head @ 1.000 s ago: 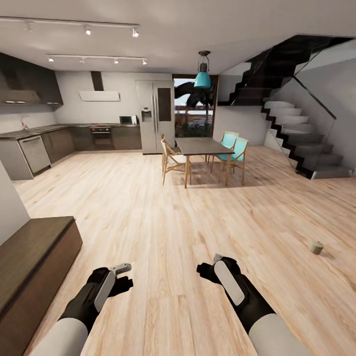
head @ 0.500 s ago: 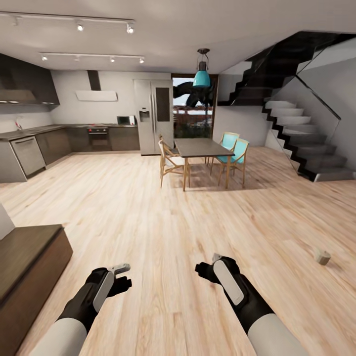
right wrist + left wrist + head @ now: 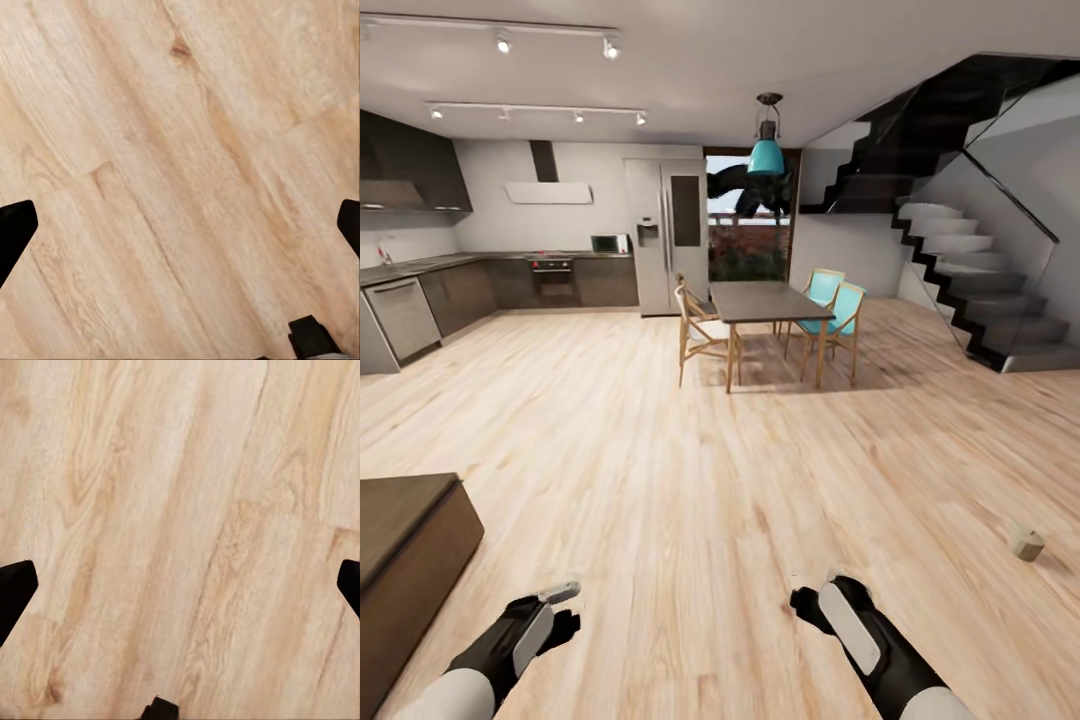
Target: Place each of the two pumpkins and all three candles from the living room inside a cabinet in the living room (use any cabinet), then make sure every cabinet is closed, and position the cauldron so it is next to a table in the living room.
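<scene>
I am holding both pincers wide and empty over the floor (image 3: 690, 480) as a candle (image 3: 1027, 544) is lying ahead-right of my right pincer (image 3: 812, 606), the nearer one, far from the cabinet (image 3: 405, 545).

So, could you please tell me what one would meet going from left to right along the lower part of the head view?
Cabinet → left hand → right hand → candle, lying on the floor.
</scene>
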Controlling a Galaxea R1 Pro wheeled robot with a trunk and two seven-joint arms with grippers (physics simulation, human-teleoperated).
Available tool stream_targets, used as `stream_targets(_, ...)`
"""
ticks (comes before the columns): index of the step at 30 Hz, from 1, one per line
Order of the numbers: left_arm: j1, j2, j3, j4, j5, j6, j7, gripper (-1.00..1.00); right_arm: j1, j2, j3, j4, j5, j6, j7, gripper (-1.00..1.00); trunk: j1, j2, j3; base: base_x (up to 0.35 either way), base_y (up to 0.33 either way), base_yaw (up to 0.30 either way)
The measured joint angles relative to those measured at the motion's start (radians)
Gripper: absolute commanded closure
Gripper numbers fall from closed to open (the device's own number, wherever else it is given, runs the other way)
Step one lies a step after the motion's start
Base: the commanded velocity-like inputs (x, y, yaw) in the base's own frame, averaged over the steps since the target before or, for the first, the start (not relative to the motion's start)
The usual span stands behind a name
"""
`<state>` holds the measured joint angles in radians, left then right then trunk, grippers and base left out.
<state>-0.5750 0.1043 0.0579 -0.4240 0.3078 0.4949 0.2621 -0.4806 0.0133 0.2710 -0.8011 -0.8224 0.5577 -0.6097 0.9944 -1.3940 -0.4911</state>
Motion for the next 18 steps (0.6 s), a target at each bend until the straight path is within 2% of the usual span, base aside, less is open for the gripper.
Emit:
stream_targets(2, 0.0, 0.005, -0.003, 0.112, -0.001, -0.107, -0.001, -1.0, 0.033, -0.007, 0.0, 0.046, 0.006, -0.077, 0.001, -1.0, 0.0, 0.0, 0.0, 0.321, -0.111, 0.0)
stream_targets(4, 0.0, 0.008, -0.005, 0.17, -0.002, -0.167, -0.003, -1.0, 0.065, -0.009, 0.001, 0.095, 0.008, -0.145, 0.001, -1.0, 0.0, 0.0, 0.0, 0.321, -0.101, 0.0)
stream_targets(8, 0.01, 0.009, -0.009, 0.224, -0.004, -0.261, -0.005, -1.0, 0.104, -0.005, 0.008, 0.204, 0.01, -0.279, 0.02, -1.0, 0.0, 0.0, 0.0, 0.321, -0.042, 0.0)
stream_targets(14, 0.016, 0.009, -0.01, 0.258, -0.029, -0.383, -0.006, -1.0, 0.113, 0.004, 0.012, 0.286, 0.014, -0.331, 0.124, -1.0, 0.0, 0.0, 0.0, 0.321, -0.007, 0.0)
stream_targets(18, 0.019, 0.016, -0.01, 0.293, -0.046, -0.432, -0.008, -1.0, 0.114, -0.002, 0.01, 0.298, 0.013, -0.344, 0.154, -1.0, 0.0, 0.0, 0.0, 0.322, -0.001, 0.0)
